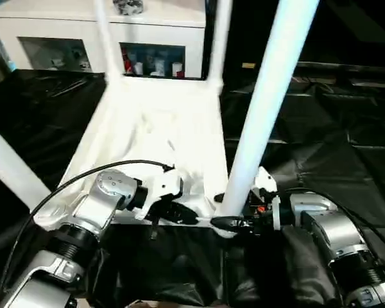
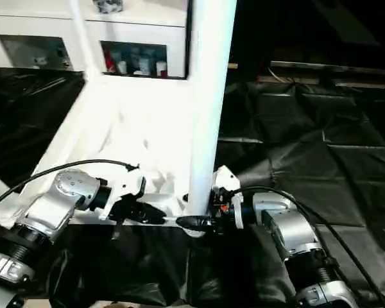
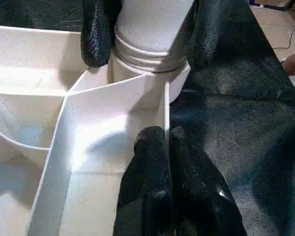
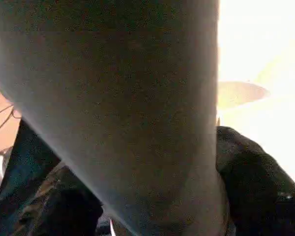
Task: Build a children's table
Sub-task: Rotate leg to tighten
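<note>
The white tabletop (image 1: 147, 128) lies upside down on black sheeting, ribbed underside up. One long white leg (image 1: 269, 96) rises from its near right corner socket (image 3: 147, 69). My right gripper (image 1: 234, 221) is shut around the base of this leg, with black fingers (image 3: 96, 34) on either side of it. My left gripper (image 3: 167, 140) is shut on the tabletop's thin rim wall, just beside that socket. Two more legs (image 1: 104, 38) (image 1: 218, 38) stand at the far corners, and another leg (image 1: 13, 170) leans at the near left.
A white glass-fronted cabinet (image 1: 83, 32) stands behind the tabletop. Crumpled black sheeting (image 1: 321, 141) covers the floor all around. A black cable (image 1: 83, 176) runs over my left forearm.
</note>
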`<state>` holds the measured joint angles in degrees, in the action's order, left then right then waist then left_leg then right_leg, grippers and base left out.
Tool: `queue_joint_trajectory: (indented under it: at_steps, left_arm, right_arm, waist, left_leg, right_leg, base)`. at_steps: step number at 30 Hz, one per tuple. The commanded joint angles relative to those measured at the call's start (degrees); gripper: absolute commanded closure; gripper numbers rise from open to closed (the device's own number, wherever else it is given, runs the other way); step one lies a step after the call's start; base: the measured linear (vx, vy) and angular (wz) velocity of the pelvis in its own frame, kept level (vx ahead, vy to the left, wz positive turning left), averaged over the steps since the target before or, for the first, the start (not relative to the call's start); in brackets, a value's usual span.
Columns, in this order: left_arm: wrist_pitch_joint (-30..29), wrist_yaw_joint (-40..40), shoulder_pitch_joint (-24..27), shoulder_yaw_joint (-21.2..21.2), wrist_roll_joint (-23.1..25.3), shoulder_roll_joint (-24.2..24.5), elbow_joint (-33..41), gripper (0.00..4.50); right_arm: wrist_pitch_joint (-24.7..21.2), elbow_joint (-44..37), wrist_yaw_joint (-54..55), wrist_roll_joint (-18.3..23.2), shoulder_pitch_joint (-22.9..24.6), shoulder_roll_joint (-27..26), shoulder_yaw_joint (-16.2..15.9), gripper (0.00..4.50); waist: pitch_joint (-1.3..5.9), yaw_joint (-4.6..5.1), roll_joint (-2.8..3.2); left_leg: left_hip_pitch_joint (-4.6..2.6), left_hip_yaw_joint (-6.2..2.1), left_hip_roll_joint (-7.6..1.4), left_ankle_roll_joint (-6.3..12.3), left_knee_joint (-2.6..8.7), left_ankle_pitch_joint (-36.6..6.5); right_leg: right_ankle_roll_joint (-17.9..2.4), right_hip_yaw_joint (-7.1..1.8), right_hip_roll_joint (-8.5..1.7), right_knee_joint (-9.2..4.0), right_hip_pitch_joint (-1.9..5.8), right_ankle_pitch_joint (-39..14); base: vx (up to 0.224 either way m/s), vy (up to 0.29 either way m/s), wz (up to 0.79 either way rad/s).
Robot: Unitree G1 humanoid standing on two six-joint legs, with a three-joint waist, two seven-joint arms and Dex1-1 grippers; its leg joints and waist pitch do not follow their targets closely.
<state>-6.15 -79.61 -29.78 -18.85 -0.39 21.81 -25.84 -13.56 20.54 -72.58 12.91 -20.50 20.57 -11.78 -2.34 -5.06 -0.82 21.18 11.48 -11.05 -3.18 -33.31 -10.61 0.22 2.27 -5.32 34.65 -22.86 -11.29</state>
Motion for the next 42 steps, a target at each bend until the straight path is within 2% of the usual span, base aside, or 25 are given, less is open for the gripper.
queue_joint_trajectory:
  at_steps: [1,4,5,6,8,9,11,13,16,19,20,21,22,24,28,29,30,31,32,34,35,36,37,38,42]
  left_arm:
    - [-0.1,2.7,-1.4,-0.8,0.3,-1.9,-1.0,4.50]
    - [-0.6,5.9,-2.0,0.2,0.2,-3.2,-1.9,4.50]
    - [-1.2,7.8,-2.3,0.8,0.2,-4.1,-2.1,4.50]
    - [-1.6,9.1,-2.5,1.3,0.2,-4.7,-2.3,4.50]
    - [-2.5,12.0,-2.8,1.9,0.6,-6.0,-2.2,4.50]
    - [-3.0,13.2,-2.8,2.0,0.8,-6.7,-2.1,4.50]
    - [-3.4,14.0,-2.7,2.0,0.9,-7.1,-1.8,4.50]
    - [-4.7,18.9,-2.6,1.9,2.3,-9.5,-1.5,4.50]
    - [-6.8,22.7,-2.0,1.5,2.9,-12.5,-0.3,4.50]
    - [-7.6,23.0,-1.3,0.1,3.1,-14.2,0.8,4.50]
    - [-7.6,22.8,-1.2,-0.2,3.2,-14.3,1.0,4.50]
    - [-7.6,22.7,-1.3,-0.3,3.2,-14.3,1.0,4.50]
    - [-7.7,22.7,-1.3,-0.3,3.1,-14.3,0.9,4.50]
    - [-7.6,22.0,-1.4,-0.2,3.1,-13.7,1.0,4.50]
    - [-6.4,19.1,-1.4,-0.1,2.6,-11.8,1.2,4.50]
    - [-5.7,16.3,-1.2,-0.2,1.9,-10.0,1.6,4.50]
    - [-5.7,16.3,-1.2,-0.2,1.9,-10.0,1.6,4.50]
    - [-4.9,14.6,-0.9,-0.3,1.6,-8.6,1.8,4.50]
    - [-4.9,14.6,-0.9,-0.3,1.6,-8.6,1.8,4.50]
    - [-4.3,12.7,-0.9,-0.2,1.1,-7.5,1.9,4.50]
    - [-3.9,11.0,-0.7,-0.3,0.8,-6.5,2.1,4.50]
    - [-3.9,11.0,-0.7,-0.3,0.8,-6.5,2.1,4.50]
    - [-3.8,9.4,-0.7,-0.4,0.5,-5.7,2.2,4.50]
    - [-3.3,7.8,-0.7,-0.5,0.4,-4.7,2.2,4.50]
    - [-2.5,4.8,-1.0,-0.7,0.4,-2.9,1.4,4.50]
  right_arm:
    - [0.8,-1.2,0.9,0.1,0.5,-1.8,-1.6,1.65]
    - [2.5,-0.2,5.0,-0.3,0.9,-3.7,-0.1,1.76]
    - [2.8,0.8,8.4,-0.5,0.9,-5.2,1.0,1.80]
    - [2.8,1.4,10.6,-0.7,0.9,-6.1,1.7,1.81]
    - [3.6,2.5,15.2,-0.7,0.9,-8.5,3.3,1.82]
    - [3.5,3.0,17.8,-0.7,1.0,-9.6,4.0,1.83]
    - [3.9,3.5,20.0,-1.0,1.0,-10.5,4.5,1.83]
    - [3.7,5.0,28.2,-1.8,1.3,-14.3,6.2,1.83]
    - [5.9,7.5,37.8,-4.5,1.2,-18.5,6.8,1.83]
    - [6.7,8.5,41.0,-5.0,0.5,-21.6,7.3,1.83]
    - [7.0,8.5,40.7,-5.2,0.4,-21.7,7.0,1.83]
    - [7.0,8.2,39.8,-5.1,0.3,-21.6,6.7,1.83]
    - [7.0,8.0,39.3,-5.0,0.2,-21.4,6.5,1.48]
    - [6.6,7.2,36.7,-4.3,0.2,-20.5,6.3,1.13]
    - [6.2,5.6,31.1,-4.1,0.5,-17.3,4.6,0.93]
    - [6.0,4.1,25.6,-3.4,0.7,-14.5,3.5,0.93]
    - [6.0,4.1,25.6,-3.4,0.7,-14.5,3.5,0.93]
    - [5.8,2.8,21.2,-2.9,1.0,-12.0,2.5,0.93]
    - [5.8,2.8,21.2,-2.9,1.0,-12.0,2.5,0.93]
    - [5.5,2.2,17.2,-2.3,0.8,-9.8,1.9,0.93]
    - [5.0,2.0,14.2,-1.9,0.6,-8.2,1.8,0.93]
    - [5.0,2.0,14.2,-1.9,0.6,-8.2,1.8,0.93]
    - [4.9,2.1,11.7,-1.8,0.2,-6.8,1.5,0.93]
    - [4.7,2.1,9.1,-1.7,-0.2,-5.2,1.2,0.93]
    - [4.0,1.7,3.6,-1.7,-1.1,-1.8,-0.1,0.93]
  waist:
    - [3.08,0.25,0.02]
    - [2.83,0.37,-0.19]
    - [2.60,0.59,-0.24]
    - [2.60,0.59,-0.24]
    - [2.52,0.88,-0.42]
    - [2.51,1.19,-0.41]
    - [2.51,1.77,-0.42]
    - [2.50,2.18,-0.40]
    - [2.50,2.61,-0.29]
    - [2.58,3.03,0.04]
    - [2.64,3.15,-0.03]
    - [2.70,3.08,0.24]
    - [2.71,3.15,0.16]
    - [2.71,3.20,0.21]
    - [2.78,3.05,0.14]
    - [2.85,2.93,-0.01]
    - [2.89,2.85,0.07]
    - [2.93,2.91,0.12]
    - [3.03,2.89,-0.02]
    - [3.05,2.83,-0.20]
    - [3.12,2.61,-0.07]
    - [3.11,2.61,-0.09]
    - [3.05,2.51,-0.38]
    - [2.98,2.34,-0.21]
    - [2.88,1.80,-0.16]
  left_leg:
    - [-0.99,-0.67,-2.47,2.47,3.89,-10.9]
    - [-1.02,-0.76,-2.39,1.36,4.12,-13.6]
    - [-1.11,-0.95,-2.35,0.16,4.36,-16.1]
    - [-1.11,-0.95,-2.35,0.16,4.36,-16.1]
    - [-1.14,-1.20,-2.24,-0.93,4.51,-17.6]
    - [-0.91,-1.44,-2.20,-1.24,4.70,-17.8]
    - [-0.93,-1.50,-2.21,-1.19,4.71,-18.3]
    - [-0.82,-1.46,-2.13,-1.01,4.69,-18.3]
    - [-0.83,-1.45,-2.10,-1.35,4.70,-17.8]
    - [-0.63,-1.50,-2.01,-1.19,4.77,-17.9]
    - [-0.54,-1.55,-2.00,-0.98,4.81,-17.8]
    - [-0.70,-1.45,-2.02,-0.64,4.70,-17.5]
    - [-0.65,-1.38,-2.00,-0.47,4.68,-17.4]
    - [-0.51,-1.34,-1.94,-0.03,4.67,-17.0]
    - [-0.54,-1.28,-1.99,0.44,4.54,-16.5]
    - [-0.44,-1.29,-2.00,1.18,4.46,-15.4]
    - [-0.46,-1.31,-2.02,1.47,4.40,-15.0]
    - [-0.43,-1.17,-2.03,1.88,4.29,-14.1]
    - [-0.37,-1.22,-1.98,2.17,4.19,-13.5]
    - [-0.40,-1.07,-2.07,2.93,4.02,-12.0]
    - [-0.56,-1.00,-2.06,3.47,3.88,-11.2]
    - [-0.50,-0.97,-2.06,3.75,3.86,-11.1]
    - [-0.50,-0.93,-2.13,4.13,3.87,-11.0]
    - [-0.59,-0.92,-2.17,4.25,3.86,-11.2]
    - [-0.84,-0.86,-2.36,3.49,3.95,-12.5]
  right_leg:
    - [-14.6,-1.87,-2.63,-3.50,2.25,-6.1]
    - [-13.4,-1.98,-2.75,-3.99,2.08,-10.9]
    - [-12.1,-2.10,-2.98,-4.50,1.83,-16.0]
    - [-12.1,-2.10,-2.98,-4.50,1.83,-16.0]
    - [-10.3,-2.10,-3.10,-4.99,1.61,-20.9]
    - [-9.3,-1.98,-3.08,-5.13,1.79,-22.4]
    - [-8.9,-1.98,-2.98,-5.27,1.59,-22.5]
    - [-8.8,-2.02,-2.93,-5.31,1.45,-22.5]
    - [-8.9,-2.01,-2.87,-5.35,1.35,-21.7]
    - [-9.0,-2.00,-2.74,-5.25,1.37,-20.6]
    - [-9.1,-1.94,-2.62,-5.18,1.57,-19.7]
    - [-9.4,-2.00,-2.52,-5.09,1.50,-17.9]
    - [-9.6,-2.03,-2.48,-5.07,1.54,-17.0]
    - [-10.2,-1.99,-2.44,-4.93,1.75,-15.5]
    - [-10.6,-2.00,-2.47,-4.86,1.95,-14.5]
    - [-11.0,-1.96,-2.42,-4.64,2.17,-12.8]
    - [-11.2,-1.92,-2.39,-4.54,2.24,-12.0]
    - [-11.9,-2.00,-2.41,-4.34,2.17,-9.9]
    - [-12.2,-1.91,-2.36,-4.18,2.41,-8.8]
    - [-13.4,-1.93,-2.44,-3.90,2.39,-6.1]
    - [-14.0,-1.90,-2.42,-3.73,2.44,-4.8]
    - [-14.3,-1.91,-2.41,-3.67,2.47,-4.4]
    - [-14.6,-1.89,-2.47,-3.72,2.49,-4.4]
    - [-14.8,-1.88,-2.47,-3.73,2.45,-5.4]
    - [-14.6,-1.90,-2.52,-3.86,2.28,-7.9]
  base:
    - [0.000,0.000,0.00]
    - [0.000,0.000,0.00]
    - [0.000,0.000,0.00]
    - [0.000,0.000,0.00]
    - [0.000,0.000,0.00]
    - [0.000,0.000,0.00]
    - [0.000,0.000,0.00]
    - [0.000,0.000,0.00]
    - [0.000,0.000,0.00]
    - [0.000,0.000,0.00]
    - [0.000,0.000,0.00]
    - [0.000,0.000,0.00]
    - [0.000,0.000,0.00]
    - [0.000,0.000,0.00]
    - [0.000,0.000,0.00]
    - [0.000,0.000,0.00]
    - [0.000,0.000,0.00]
    - [0.000,0.000,0.00]
    - [0.000,0.000,0.00]
    - [0.000,0.000,0.00]
    - [0.000,0.000,0.00]
    - [0.000,0.000,0.00]
    - [0.000,0.000,0.00]
    - [0.000,0.000,0.00]
    - [0.000,0.000,0.00]
